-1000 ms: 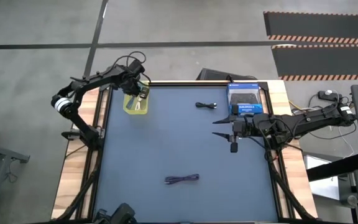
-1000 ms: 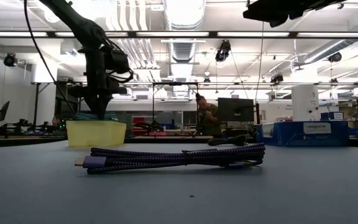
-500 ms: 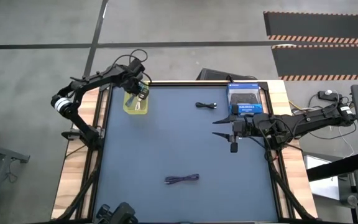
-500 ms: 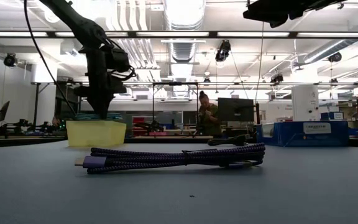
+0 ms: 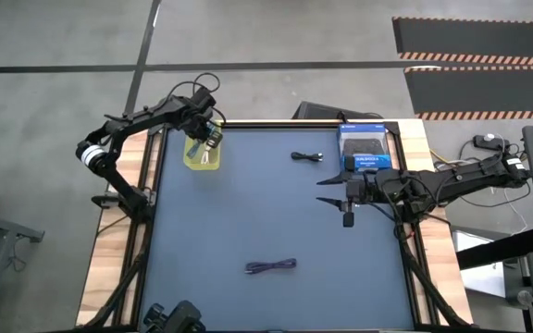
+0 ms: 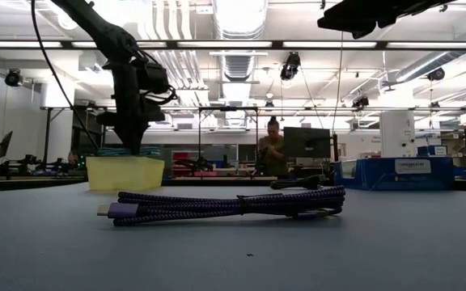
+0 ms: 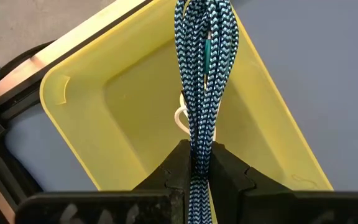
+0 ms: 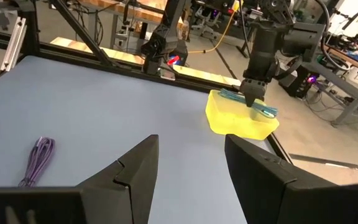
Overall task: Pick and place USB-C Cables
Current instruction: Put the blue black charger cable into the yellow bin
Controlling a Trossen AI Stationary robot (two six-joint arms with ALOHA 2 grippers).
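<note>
The yellow bin (image 5: 201, 154) (image 7: 123, 118) (image 6: 125, 172) (image 8: 240, 119) sits at the table's far left corner. My left gripper (image 5: 209, 138) (image 6: 128, 139) (image 8: 252, 101) hangs over it, shut on the blue cable (image 7: 205, 68) (image 8: 248, 104). A bit of the white cable (image 7: 180, 118) shows inside the bin. The black cable (image 5: 307, 157) lies flat near the far edge. The purple cable (image 5: 271, 266) (image 6: 225, 205) (image 8: 38, 159) lies flat near the near edge. My right gripper (image 5: 345, 201) (image 8: 188, 168) hovers open right of centre. My left gripper pinches the blue cable bundle between its two fingers (image 7: 182, 165), coming from above and pointing down. The fingers lie across the bundle (image 7: 199, 146), which stretches about level over the bin's opening. Its free end (image 7: 204, 15) reaches toward the bin's rim. Whether it touches the rim, I cannot tell.
A blue box (image 5: 363, 148) (image 6: 403, 171) stands at the far right of the table beside my right arm. The dark mat (image 5: 248, 213) lies bare between the cables. A person (image 6: 272, 149) stands in the room beyond the far edge.
My left gripper, still shut on the blue cable, has edged slightly toward the table's right above the bin. The person behind the table has stepped a little to the right.
</note>
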